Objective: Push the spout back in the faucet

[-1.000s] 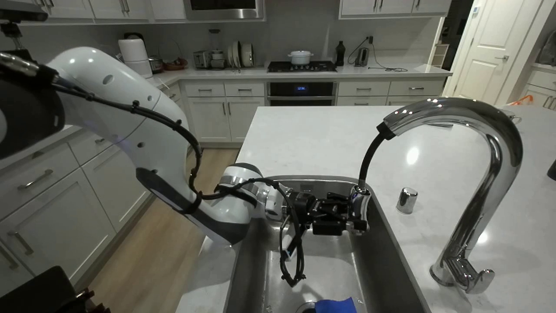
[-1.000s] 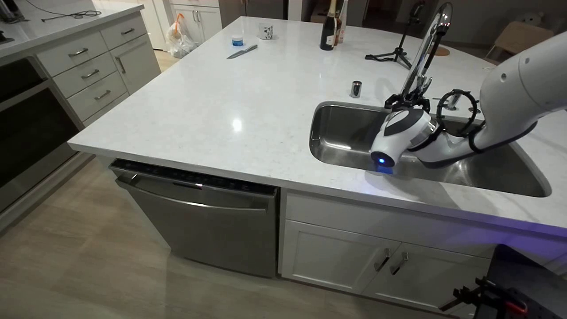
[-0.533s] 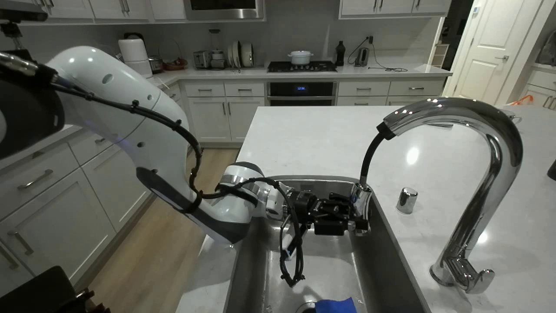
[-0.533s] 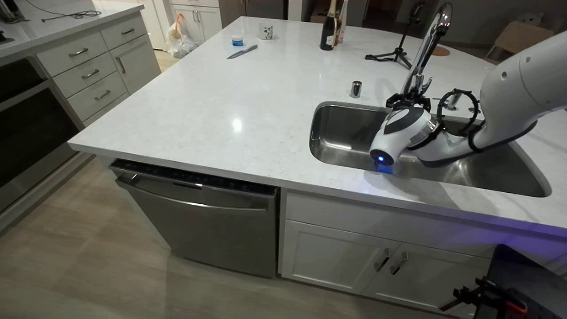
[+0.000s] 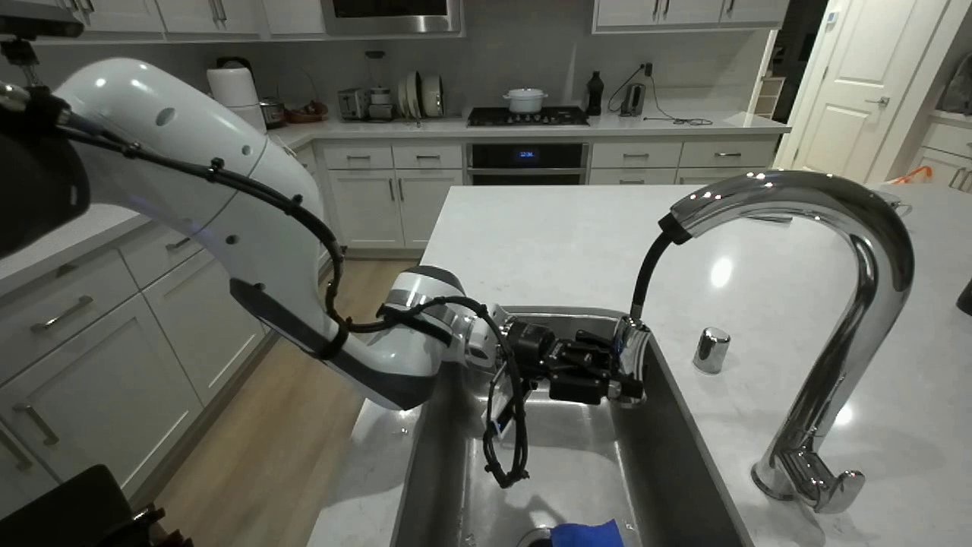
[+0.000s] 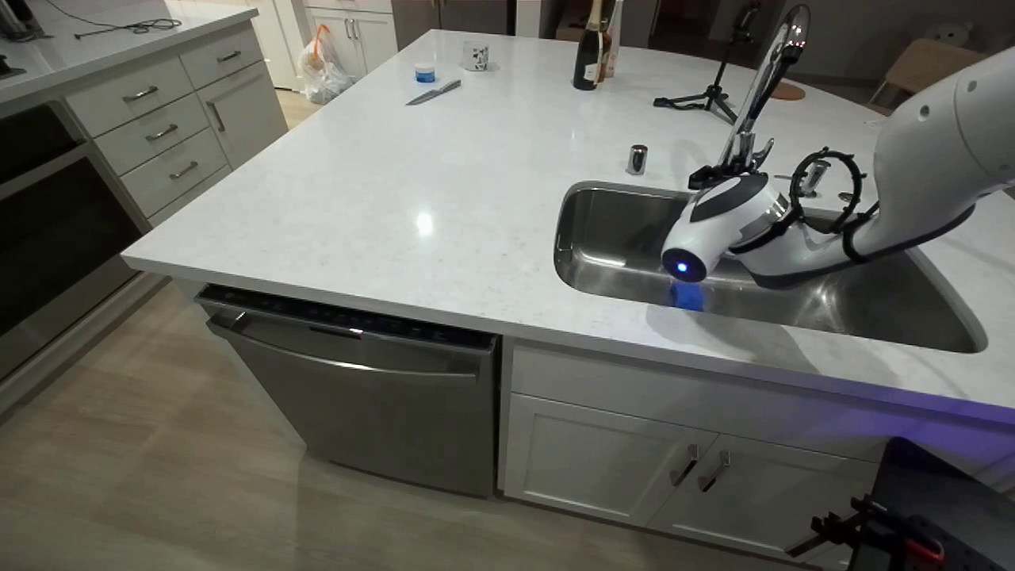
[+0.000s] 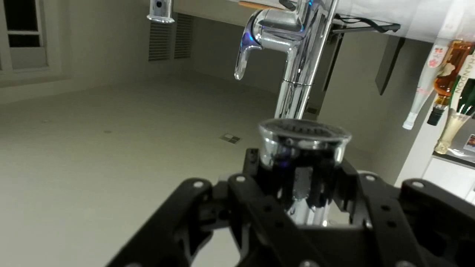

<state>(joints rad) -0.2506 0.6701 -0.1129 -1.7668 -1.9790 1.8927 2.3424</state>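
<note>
In an exterior view the chrome spout [image 5: 632, 342] hangs over the sink's far side, on a black hose [image 5: 646, 273] that comes out of the tip of the tall chrome faucet [image 5: 890, 266]. A clear gap separates spout and faucet tip. My gripper [image 5: 620, 366] reaches in from the side and is shut on the spout. In the wrist view, which stands upside down, a finger presses each side of the spout [image 7: 304, 142], its nozzle face beyond the fingertips. The spout is hidden by the wrist in an exterior view, where the faucet [image 6: 763, 83] rises behind the arm.
A small chrome knob [image 5: 712, 350] stands on the counter between sink and faucet. The steel sink wall [image 5: 676, 433] runs close below the gripper. A blue cloth [image 5: 586, 535] lies by the drain. Bottles [image 6: 588, 62] and a black tripod [image 6: 715, 99] stand farther back.
My gripper has narrowed onto the spout, which has shifted slightly toward the faucet. The arm's elbow and wrist have risen, so the gripper now points about level toward the spout.
</note>
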